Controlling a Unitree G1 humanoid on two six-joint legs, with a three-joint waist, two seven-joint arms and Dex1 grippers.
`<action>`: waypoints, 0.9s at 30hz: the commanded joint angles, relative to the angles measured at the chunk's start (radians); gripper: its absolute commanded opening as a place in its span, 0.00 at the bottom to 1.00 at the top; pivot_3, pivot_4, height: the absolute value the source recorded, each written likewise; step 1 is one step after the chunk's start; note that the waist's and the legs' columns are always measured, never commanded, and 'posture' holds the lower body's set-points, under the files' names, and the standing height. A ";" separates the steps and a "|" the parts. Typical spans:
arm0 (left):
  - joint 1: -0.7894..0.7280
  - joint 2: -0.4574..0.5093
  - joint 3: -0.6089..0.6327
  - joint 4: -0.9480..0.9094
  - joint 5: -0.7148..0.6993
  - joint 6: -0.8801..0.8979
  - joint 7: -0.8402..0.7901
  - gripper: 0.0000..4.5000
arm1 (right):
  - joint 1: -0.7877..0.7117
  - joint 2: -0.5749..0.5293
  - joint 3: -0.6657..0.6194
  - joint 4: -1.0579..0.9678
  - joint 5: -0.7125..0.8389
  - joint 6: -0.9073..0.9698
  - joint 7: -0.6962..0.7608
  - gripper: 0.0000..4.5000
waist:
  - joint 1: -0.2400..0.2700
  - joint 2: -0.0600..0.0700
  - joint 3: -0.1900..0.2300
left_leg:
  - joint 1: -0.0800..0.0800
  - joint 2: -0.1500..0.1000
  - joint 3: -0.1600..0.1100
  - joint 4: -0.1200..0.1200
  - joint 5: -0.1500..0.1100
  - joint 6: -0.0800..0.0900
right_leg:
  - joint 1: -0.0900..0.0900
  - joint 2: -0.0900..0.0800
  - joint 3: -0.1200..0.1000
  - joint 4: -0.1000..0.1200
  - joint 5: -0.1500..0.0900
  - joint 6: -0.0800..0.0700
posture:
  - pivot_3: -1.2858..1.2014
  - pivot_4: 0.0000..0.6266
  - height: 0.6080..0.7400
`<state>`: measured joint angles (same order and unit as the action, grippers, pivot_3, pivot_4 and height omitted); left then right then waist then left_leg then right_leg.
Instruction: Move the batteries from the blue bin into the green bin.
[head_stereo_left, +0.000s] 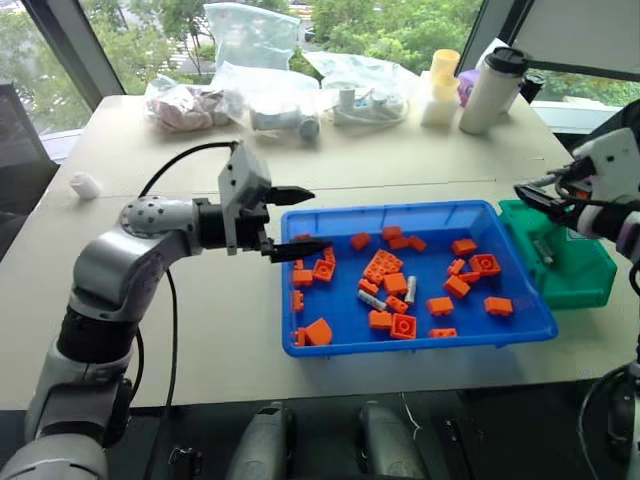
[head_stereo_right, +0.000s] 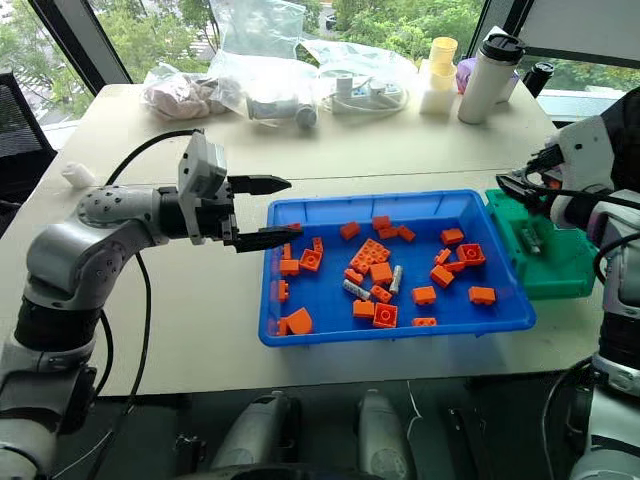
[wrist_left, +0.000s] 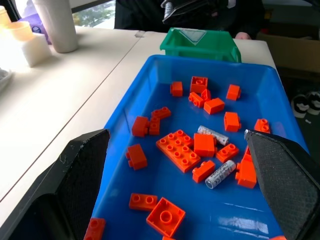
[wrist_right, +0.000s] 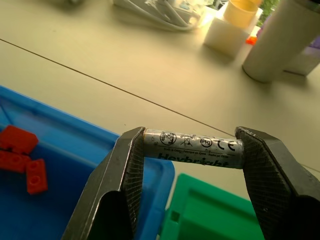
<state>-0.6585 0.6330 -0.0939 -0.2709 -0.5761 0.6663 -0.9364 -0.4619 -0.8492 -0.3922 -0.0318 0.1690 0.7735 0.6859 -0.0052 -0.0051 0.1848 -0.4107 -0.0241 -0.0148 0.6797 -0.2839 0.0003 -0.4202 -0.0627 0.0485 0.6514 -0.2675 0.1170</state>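
The blue bin (head_stereo_left: 440, 341) sits on the table in front of me, scattered with orange bricks. Two silver batteries (head_stereo_left: 371, 299) (head_stereo_left: 410, 289) lie among them near its middle. The green bin (head_stereo_left: 580, 280) stands against the blue bin's right end, with a slim silvery cylinder (head_stereo_left: 546, 250) inside. My right gripper (head_stereo_left: 530, 196) hovers over the green bin's far-left corner, shut endwise on a battery (wrist_right: 192, 148). My left gripper (head_stereo_left: 312, 220) is open with nothing between its fingers, level at the blue bin's left rim and pointing across it.
At the table's far edge are clear plastic bags (head_stereo_left: 270, 95), stacked yellow cups (head_stereo_left: 441, 85) and a white bottle with a black lid (head_stereo_left: 492, 90). A small white object (head_stereo_left: 85, 185) lies at the far left. A black cable (head_stereo_left: 180, 160) loops over my left arm.
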 joint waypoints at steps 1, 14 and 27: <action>-0.024 -0.006 -0.012 0.010 0.030 -0.041 -0.020 1.00 | 0.030 -0.025 -0.062 -0.007 -0.004 -0.009 -0.057 0.49 | -0.012 0.000 0.000 | 0.000 0.000 0.000 0.000 0.000 0.000 | 0.000 0.000 0.000 0.000 0.000 0.000 | 0.52 0.24 1.00; 0.003 0.005 0.010 -0.020 0.041 -0.026 -0.013 1.00 | 0.060 -0.019 -0.066 0.091 0.007 0.000 -0.172 0.60 | -0.006 0.000 0.000 | 0.001 0.000 0.002 0.001 0.000 0.000 | 0.000 0.000 0.001 0.001 0.000 0.000 | 0.52 0.24 1.00; -0.010 0.052 0.024 -0.037 0.047 -0.023 -0.031 1.00 | 0.053 -0.046 0.054 -0.167 0.205 0.043 0.062 0.99 | -0.013 0.001 0.000 | 0.001 0.001 0.002 0.000 0.000 0.000 | -0.001 0.001 0.001 0.002 0.000 0.000 | 0.52 0.24 1.00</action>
<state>-0.6512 0.6672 -0.1025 -0.2707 -0.5316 0.6489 -0.9590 -0.4106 -0.8655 -0.3630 -0.0678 0.2949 0.7874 0.6621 -0.0183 -0.0045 0.1848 -0.4101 -0.0224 -0.0133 0.6796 -0.2840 0.0004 -0.4211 -0.0611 0.0498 0.6529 -0.2675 0.1170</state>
